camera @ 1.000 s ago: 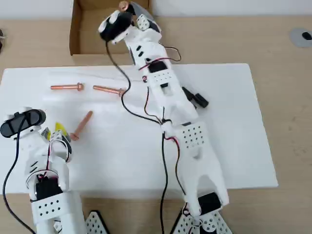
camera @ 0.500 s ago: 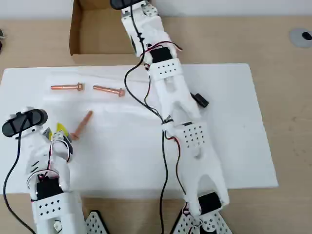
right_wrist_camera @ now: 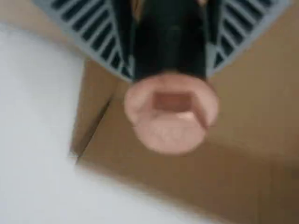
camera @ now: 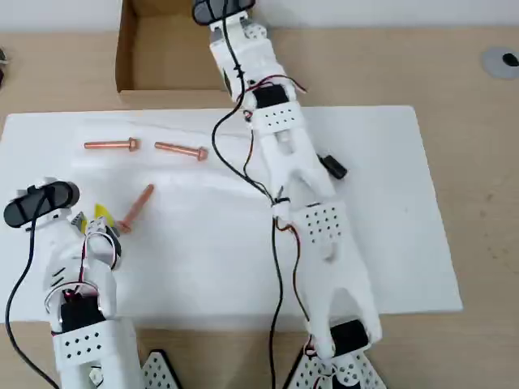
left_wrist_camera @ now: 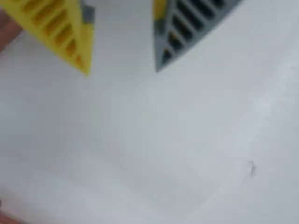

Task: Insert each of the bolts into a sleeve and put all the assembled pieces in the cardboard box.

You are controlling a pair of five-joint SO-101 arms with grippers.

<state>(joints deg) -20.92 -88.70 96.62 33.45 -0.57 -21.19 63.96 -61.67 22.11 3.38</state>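
Note:
My right gripper (right_wrist_camera: pixel 168 74) is shut on an assembled piece: a black sleeve (right_wrist_camera: pixel 170 42) with a copper bolt head (right_wrist_camera: pixel 170 115) sticking out of its end. It hangs over the brown floor of the cardboard box (right_wrist_camera: pixel 261 140). From above, the right arm stretches to the box (camera: pixel 126 57), with its gripper (camera: pixel 219 11) at the box's right side. Three loose copper bolts (camera: pixel 112 145) (camera: pixel 181 150) (camera: pixel 136 208) lie on the white mat. A spare black sleeve (camera: pixel 332 167) lies beside the right arm. My left gripper (left_wrist_camera: pixel 122 67) is open and empty over the mat, close to the nearest bolt.
The white mat (camera: pixel 381 243) covers the middle of the wooden table. The right arm's long body crosses the mat's centre, with cables hanging from it. A grey disc (camera: pixel 501 61) sits at the far right edge. Free mat lies right of the right arm.
The right arm has swung its wrist round and reached farther over the box with the piece; the copper bolt head seen from above a second ago is now hidden. The left arm is still.

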